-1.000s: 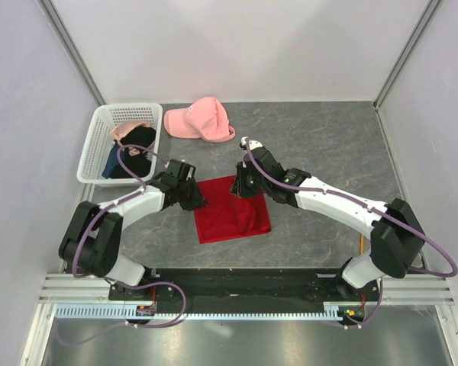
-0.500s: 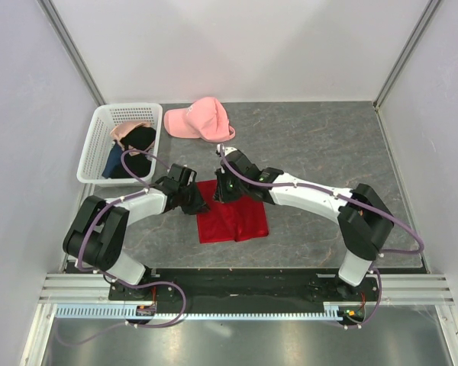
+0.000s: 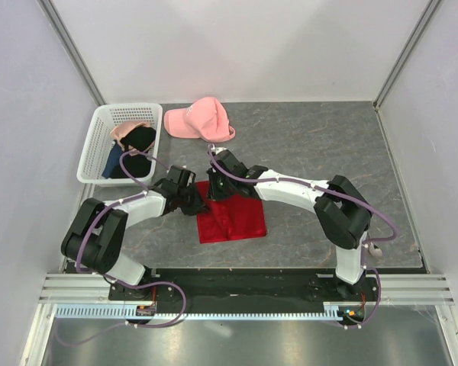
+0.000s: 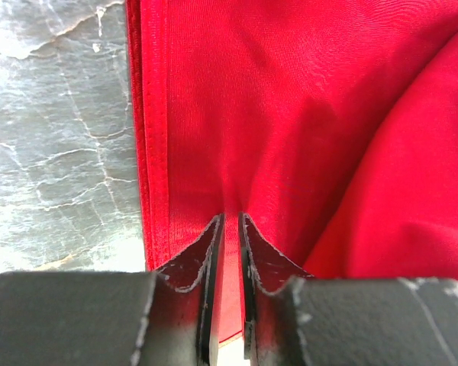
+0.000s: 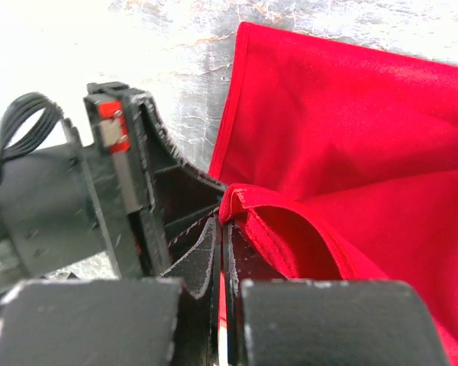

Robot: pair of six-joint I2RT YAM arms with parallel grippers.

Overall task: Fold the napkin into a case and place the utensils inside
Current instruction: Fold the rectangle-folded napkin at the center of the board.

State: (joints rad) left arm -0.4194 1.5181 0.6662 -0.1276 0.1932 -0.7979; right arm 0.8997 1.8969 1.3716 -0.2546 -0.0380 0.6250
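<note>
The red napkin (image 3: 233,221) lies on the grey table between the two arms, partly doubled over. My right gripper (image 3: 217,187) (image 5: 221,223) is shut on a raised, hemmed fold of the napkin (image 5: 343,130), held just beside the left gripper's black body (image 5: 122,191). My left gripper (image 3: 196,200) (image 4: 230,217) sits at the napkin's (image 4: 290,114) left edge. Its jaws are nearly together with red cloth in the thin gap, and creases run out from the tips. The utensils do not show clearly in any view.
A pink cap (image 3: 201,120) lies at the back of the table, beyond the napkin. A white basket (image 3: 94,149) holding dark garments stands at the back left. White walls close in both sides and the rear.
My right gripper has carried its napkin edge leftward across the cloth to beside the left gripper. The napkin now looks narrower. The left gripper has barely moved.
</note>
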